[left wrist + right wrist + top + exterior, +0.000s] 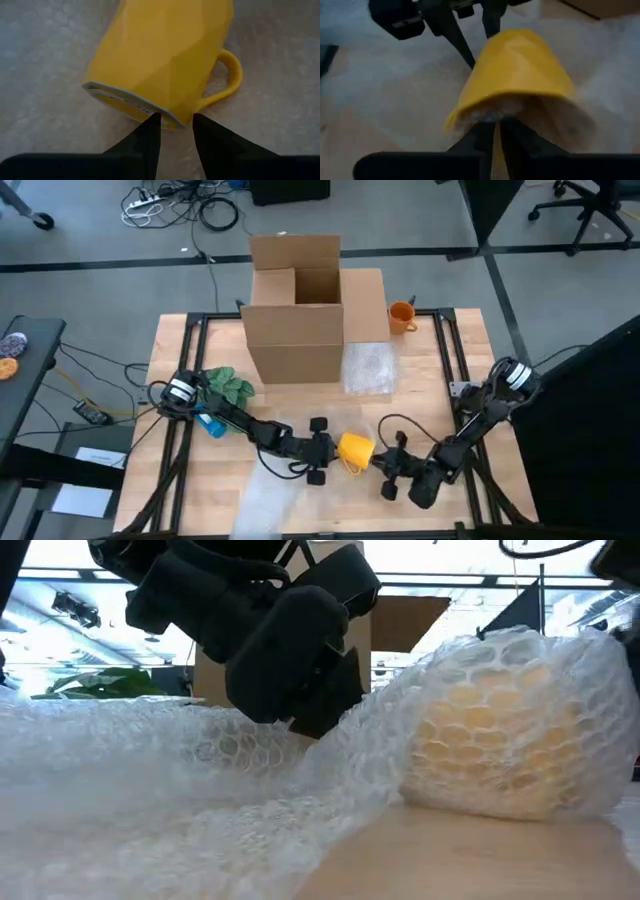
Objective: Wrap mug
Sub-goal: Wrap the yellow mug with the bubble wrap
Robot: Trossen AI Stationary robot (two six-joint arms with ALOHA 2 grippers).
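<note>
Mug (355,448): yellow, faceted surface, pale grey-white base rim. Bubble wrap (200,770): clear-white, patterned with regular round bubbles. Both grippers are noted as black: left gripper (175,120), right gripper (496,125). Table (180,510): light wood grain. Cardboard box (295,310): plain brown. Second mug (401,315): orange. Leaves (228,385): green.

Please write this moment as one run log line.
mug: on its side on bubble wrap | left gripper: at base | right gripper: at rim
</note>
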